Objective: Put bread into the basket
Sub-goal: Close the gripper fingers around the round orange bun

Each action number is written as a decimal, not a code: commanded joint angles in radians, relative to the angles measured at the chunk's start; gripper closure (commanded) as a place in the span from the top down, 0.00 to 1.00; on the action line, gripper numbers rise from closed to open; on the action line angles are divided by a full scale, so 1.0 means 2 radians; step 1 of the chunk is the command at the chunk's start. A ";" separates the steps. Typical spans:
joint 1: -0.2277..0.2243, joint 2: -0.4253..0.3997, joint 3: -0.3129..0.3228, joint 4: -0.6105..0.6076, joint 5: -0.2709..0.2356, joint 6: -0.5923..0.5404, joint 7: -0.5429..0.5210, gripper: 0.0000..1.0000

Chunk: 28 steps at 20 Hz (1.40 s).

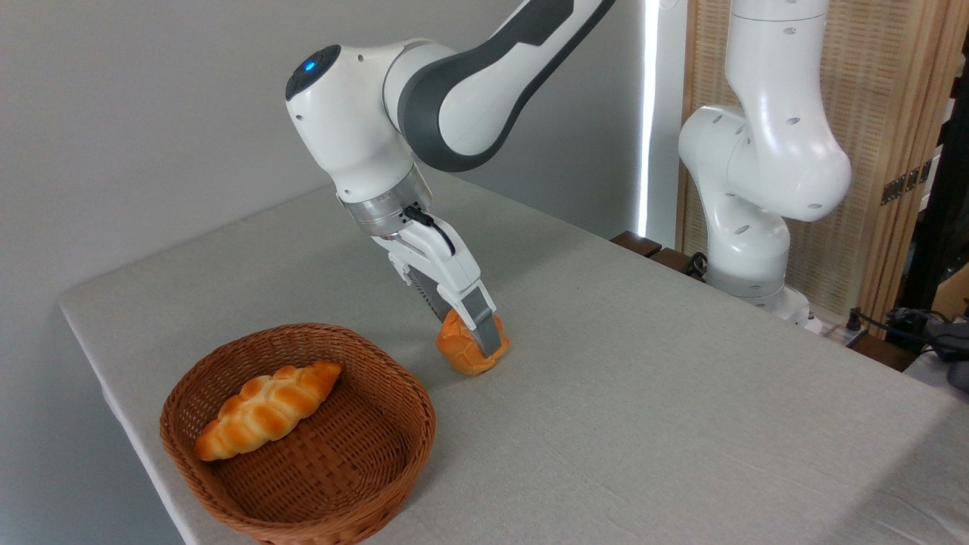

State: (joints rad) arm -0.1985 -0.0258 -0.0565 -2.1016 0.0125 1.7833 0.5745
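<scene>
The bread (460, 353), a small golden-orange bun, is on the grey tablecloth just right of the basket, tipped over to one side. My gripper (472, 338) reaches down at a slant from the upper left and is open around the bun. One grey finger (484, 324) crosses its front, and the other is hidden behind it. I cannot tell whether the bun's base still touches the cloth. The round brown wicker basket (419, 393) stands at the front left, its rim a short gap away from the bun.
A long braided loaf (265, 409) lies inside the basket. The arm's white base (757, 227) rises at the table's far right, before a wooden screen. The table's left edge (106, 378) runs close past the basket. Cables and dark gear (923, 325) sit at the right.
</scene>
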 commanded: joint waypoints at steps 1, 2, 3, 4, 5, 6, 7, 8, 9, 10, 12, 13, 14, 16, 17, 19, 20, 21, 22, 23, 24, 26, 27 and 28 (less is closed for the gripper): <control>-0.004 -0.009 0.004 -0.013 0.005 0.010 0.007 0.60; -0.004 -0.009 0.004 -0.013 0.005 0.010 0.008 0.50; -0.004 -0.009 0.004 -0.012 0.005 0.010 0.008 0.46; -0.004 -0.009 0.004 -0.012 0.005 0.010 0.008 0.44; -0.004 -0.009 0.004 -0.012 0.005 0.010 0.009 0.44; -0.004 -0.009 0.004 -0.012 0.005 0.011 0.008 0.44; -0.004 -0.009 0.004 -0.012 0.005 0.011 0.009 0.44; -0.004 -0.009 0.004 -0.012 0.005 0.011 0.008 0.44; -0.004 -0.009 0.004 -0.012 0.005 0.011 0.009 0.44; -0.004 -0.009 0.004 -0.012 0.005 0.011 0.008 0.44; -0.004 -0.010 0.004 -0.011 0.006 0.011 0.009 0.44; -0.004 -0.010 0.004 -0.011 0.006 0.011 0.009 0.44; -0.004 -0.009 0.004 -0.011 0.005 0.011 0.008 0.44; -0.004 -0.010 0.004 -0.011 0.006 0.011 0.009 0.43; -0.004 -0.010 0.004 -0.011 0.006 0.011 0.008 0.43; -0.004 -0.010 0.004 -0.011 0.006 0.011 0.009 0.43; -0.004 -0.010 0.004 -0.011 0.006 0.011 0.008 0.43; -0.004 -0.010 0.004 -0.011 0.006 0.011 0.008 0.43; -0.004 -0.010 0.004 -0.011 0.006 0.011 0.008 0.43; -0.004 -0.010 0.004 -0.011 0.006 0.010 0.008 0.43; -0.004 -0.011 0.004 -0.011 0.006 0.010 0.008 0.43; -0.004 -0.012 0.004 -0.011 0.006 0.008 0.009 0.43; -0.004 -0.012 0.004 -0.011 0.006 0.007 0.009 0.43; -0.004 -0.013 0.004 -0.010 0.006 0.007 0.011 0.43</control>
State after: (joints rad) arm -0.1991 -0.0284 -0.0565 -2.1041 0.0130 1.7845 0.5770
